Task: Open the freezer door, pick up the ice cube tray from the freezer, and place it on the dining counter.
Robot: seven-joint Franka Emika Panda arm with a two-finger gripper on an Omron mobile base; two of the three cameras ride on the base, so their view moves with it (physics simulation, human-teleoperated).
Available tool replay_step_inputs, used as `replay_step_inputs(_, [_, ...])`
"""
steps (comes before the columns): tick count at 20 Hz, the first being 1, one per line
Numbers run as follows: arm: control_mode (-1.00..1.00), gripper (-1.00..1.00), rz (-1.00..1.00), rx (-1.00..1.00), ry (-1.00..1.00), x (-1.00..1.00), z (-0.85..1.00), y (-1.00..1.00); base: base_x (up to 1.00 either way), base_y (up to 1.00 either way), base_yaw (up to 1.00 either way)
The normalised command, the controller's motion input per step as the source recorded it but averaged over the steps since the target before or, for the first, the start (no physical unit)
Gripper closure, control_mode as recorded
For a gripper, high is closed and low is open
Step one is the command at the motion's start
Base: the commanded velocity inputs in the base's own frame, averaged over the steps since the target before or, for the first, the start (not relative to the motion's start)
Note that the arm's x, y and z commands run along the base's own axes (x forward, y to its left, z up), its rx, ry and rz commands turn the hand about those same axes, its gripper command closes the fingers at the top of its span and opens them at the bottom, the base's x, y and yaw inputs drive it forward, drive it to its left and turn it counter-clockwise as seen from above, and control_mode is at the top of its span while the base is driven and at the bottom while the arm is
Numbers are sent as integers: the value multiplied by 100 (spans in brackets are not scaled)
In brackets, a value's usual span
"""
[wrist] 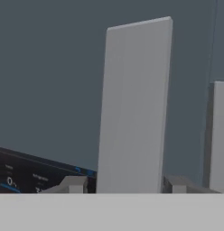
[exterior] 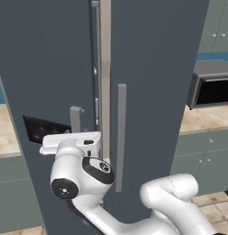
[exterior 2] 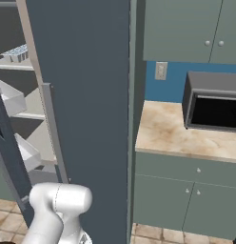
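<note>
The freezer door [exterior: 47, 69] is dark slate with a black lit panel [exterior: 40, 128] and stands ajar. My gripper [exterior: 78, 134] is at its grey bar handle [exterior: 75, 117]. In the hand view the handle [wrist: 132, 103] rises between my two fingertips [wrist: 75, 184], and my gripper [wrist: 126, 184] is shut on it. In the right base view the freezer [exterior 2: 24, 114] shows pale shelves and bins past the door's edge [exterior 2: 8, 157]. The ice cube tray [exterior 2: 15, 52] lies on an upper shelf. The dining counter is out of view.
The plain dark door [exterior: 152, 92] with its own bar handle [exterior: 121, 137] stands just right of my hand. A dark microwave [exterior 2: 212, 107] sits on a beige counter [exterior 2: 177, 136] over grey-green cabinets [exterior 2: 186, 200]. Upper cabinets [exterior 2: 186, 28] hang above.
</note>
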Motion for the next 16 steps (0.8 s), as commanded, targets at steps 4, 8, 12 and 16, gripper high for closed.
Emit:
replay_step_inputs(4, [-100, 100, 0, 0, 1, -18, -4, 41, 0, 0, 0])
replay_step_inputs(8, [-100, 100, 0, 0, 1, -13, -5, 46, 0, 0, 0])
replay_step_inputs(12, [-100, 100, 0, 0, 0, -8, -6, 50, 0, 0, 0])
replay_step_inputs(16, [-100, 100, 0, 0, 0, -7, -7, 53, 0, 0, 0])
